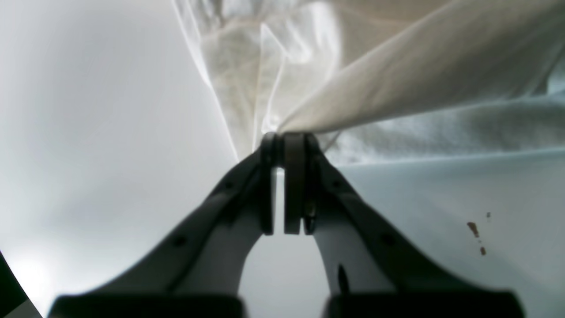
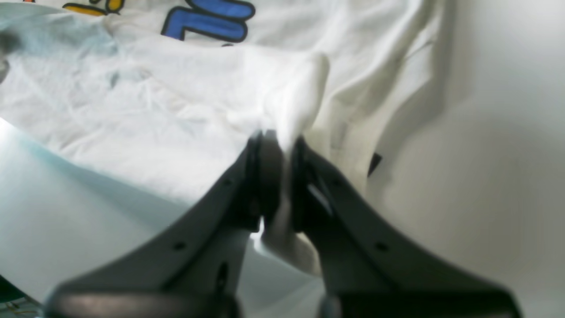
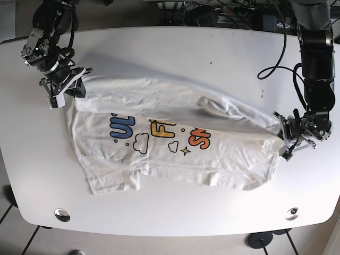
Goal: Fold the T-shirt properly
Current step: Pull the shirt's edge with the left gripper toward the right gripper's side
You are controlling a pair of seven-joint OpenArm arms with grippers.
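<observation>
Our left gripper [image 3: 286,139] and right gripper [image 3: 68,87] each pinch an edge of the T-shirt [image 3: 175,154], jaws closed on cloth. It lies across the table [image 3: 175,48], far edge lifted mid-fold; we judge the first fold incomplete, others remaining.

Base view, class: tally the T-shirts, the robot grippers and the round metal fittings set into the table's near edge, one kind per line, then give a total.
T-shirt: 1
Grippers, left gripper and right gripper: 2
Round metal fittings: 2
Total: 5
</observation>
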